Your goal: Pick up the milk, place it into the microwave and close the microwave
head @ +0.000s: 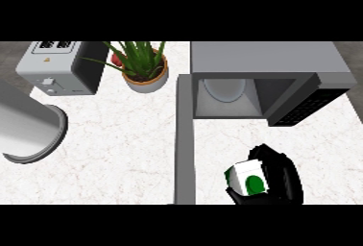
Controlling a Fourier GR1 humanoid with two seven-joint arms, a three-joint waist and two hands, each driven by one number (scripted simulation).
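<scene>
Grasping the white-and-green milk carton [247, 178] at lower right, the black right hand [280, 175] (fingers curled round it) must next load the open grey microwave [262, 57] and close it.

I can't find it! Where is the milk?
In the head view, the milk carton is low on the right, held in the robot's right hand, just before the open microwave.

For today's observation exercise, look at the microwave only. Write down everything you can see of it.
The microwave is a grey box standing at the back right of the white marbled counter. Its door is swung wide open to the left, seen edge-on as a long grey bar reaching toward the viewer. Inside, the grey cavity shows a round pale turntable. A dark control panel sits on its right front. Nothing is inside yet, and no hand touches it.
</scene>
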